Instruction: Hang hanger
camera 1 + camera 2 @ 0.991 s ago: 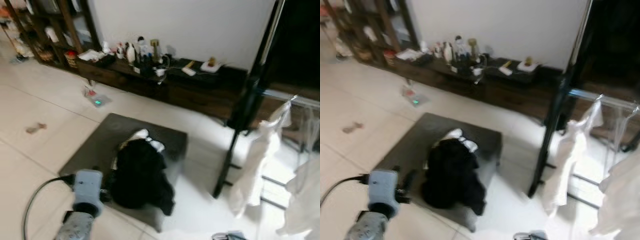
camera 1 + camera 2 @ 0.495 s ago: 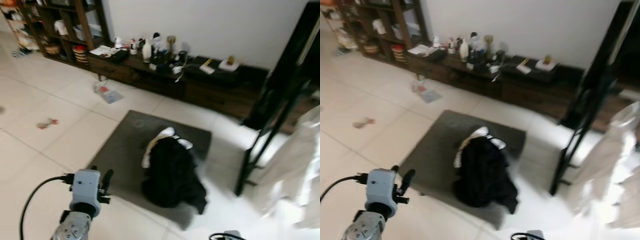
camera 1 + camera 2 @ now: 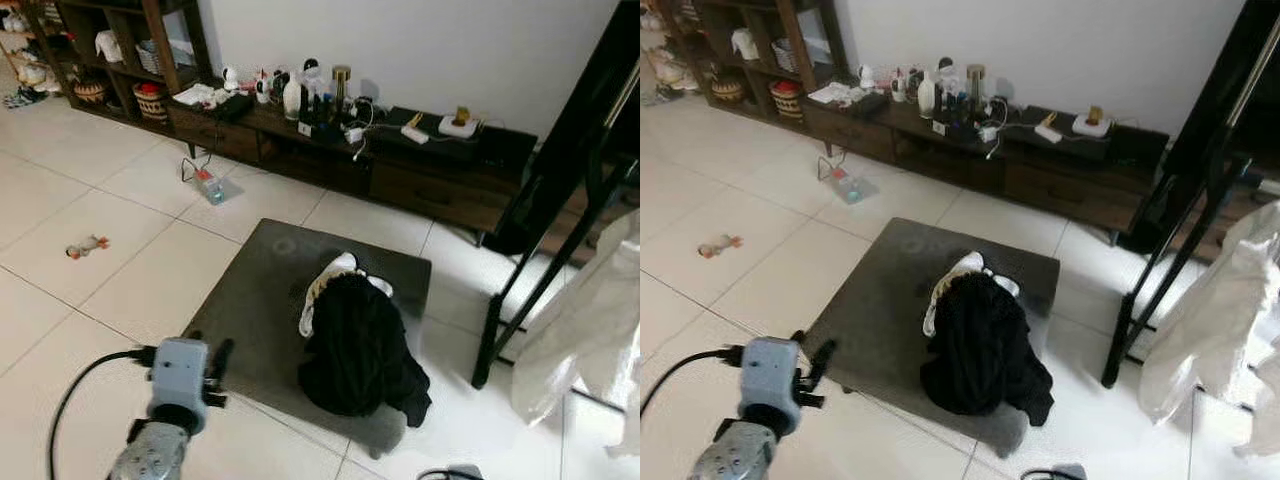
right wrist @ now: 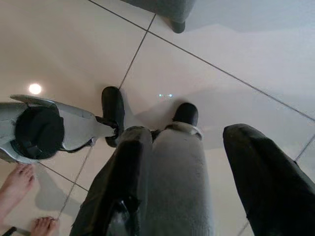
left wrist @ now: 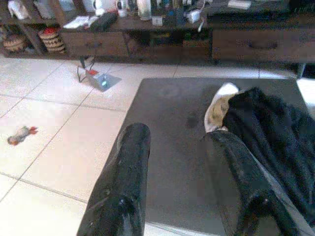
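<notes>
A black garment (image 3: 355, 345) with a white collar (image 3: 325, 285) lies heaped on a low grey table (image 3: 260, 290) in front of me. A black clothes rack (image 3: 520, 290) stands to the right, with pale garments in plastic (image 3: 590, 330) hanging off it. My left gripper (image 3: 212, 352) is raised at the lower left, short of the table's near corner. In the left wrist view it (image 5: 177, 135) is open and holds nothing, aimed at the table and the garment (image 5: 275, 132). My right gripper (image 4: 184, 135) hangs open over the floor beside my own leg (image 4: 177, 182).
A dark low console (image 3: 420, 170) with bottles and cables runs along the far wall, with dark shelves (image 3: 120, 50) at its left. A small toy (image 3: 85, 246) and a blue device on a cord (image 3: 208, 186) lie on the tiles. A person's bare feet (image 4: 19, 182) stand near my legs.
The camera has swung, so the table and garment now sit more to the right and the rack is nearer the right edge. My left gripper keeps its place in the picture.
</notes>
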You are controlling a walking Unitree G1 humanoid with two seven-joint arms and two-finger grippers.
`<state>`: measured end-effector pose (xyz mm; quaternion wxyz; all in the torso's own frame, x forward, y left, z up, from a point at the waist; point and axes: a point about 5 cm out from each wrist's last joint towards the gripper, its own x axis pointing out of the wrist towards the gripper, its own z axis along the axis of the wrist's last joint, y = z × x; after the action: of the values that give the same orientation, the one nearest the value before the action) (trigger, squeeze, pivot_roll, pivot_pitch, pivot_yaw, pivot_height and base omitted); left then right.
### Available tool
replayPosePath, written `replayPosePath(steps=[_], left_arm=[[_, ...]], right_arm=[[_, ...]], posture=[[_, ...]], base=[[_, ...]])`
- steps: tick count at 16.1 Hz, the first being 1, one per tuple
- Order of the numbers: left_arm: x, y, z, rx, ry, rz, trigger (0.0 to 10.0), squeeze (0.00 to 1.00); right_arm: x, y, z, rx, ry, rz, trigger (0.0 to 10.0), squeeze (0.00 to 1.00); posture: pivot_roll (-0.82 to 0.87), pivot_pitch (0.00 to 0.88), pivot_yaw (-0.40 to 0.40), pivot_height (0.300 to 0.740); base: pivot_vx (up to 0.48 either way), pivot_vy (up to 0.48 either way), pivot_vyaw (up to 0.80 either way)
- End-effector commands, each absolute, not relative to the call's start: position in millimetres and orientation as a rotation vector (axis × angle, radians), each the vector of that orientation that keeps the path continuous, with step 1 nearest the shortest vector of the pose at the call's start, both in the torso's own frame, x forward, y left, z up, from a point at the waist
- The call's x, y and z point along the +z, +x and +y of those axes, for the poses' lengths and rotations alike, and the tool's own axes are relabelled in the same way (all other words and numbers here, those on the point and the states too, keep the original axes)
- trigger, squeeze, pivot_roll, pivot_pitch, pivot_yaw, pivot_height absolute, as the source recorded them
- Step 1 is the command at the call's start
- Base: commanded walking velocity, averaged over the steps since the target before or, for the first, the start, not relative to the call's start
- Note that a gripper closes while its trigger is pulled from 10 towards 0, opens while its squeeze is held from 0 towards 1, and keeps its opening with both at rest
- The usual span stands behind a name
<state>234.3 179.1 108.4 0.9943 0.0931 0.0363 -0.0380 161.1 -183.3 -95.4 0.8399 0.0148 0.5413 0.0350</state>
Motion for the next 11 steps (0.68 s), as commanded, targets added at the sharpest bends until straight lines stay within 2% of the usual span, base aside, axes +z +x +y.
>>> replayPosePath(steps=[1,7,11], left_arm=[[109.2,233.4,182.1,-0.074,0.190,0.072,10.0,0.00],[108.4,233.9,177.9,-0.101,0.187,0.075,10.0,0.00],[107.7,233.9,176.9,-0.110,0.193,0.084,10.0,0.00]], right_arm=[[-95.4,161.4,-181.9,0.080,0.029,1.143,10.0,0.00],[-95.2,161.6,-182.5,0.075,0.031,1.141,10.0,0.00],[-95.0,162.1,-183.1,0.074,0.027,1.141,10.0,0.00]], posture=[[0.13,0.101,-0.007,0.740],[0.14,0.099,-0.010,0.740],[0.14,0.104,-0.012,0.740]], base=[[0.311,0.000,0.00],[0.309,0.000,0.00],[0.000,0.000,0.00]])
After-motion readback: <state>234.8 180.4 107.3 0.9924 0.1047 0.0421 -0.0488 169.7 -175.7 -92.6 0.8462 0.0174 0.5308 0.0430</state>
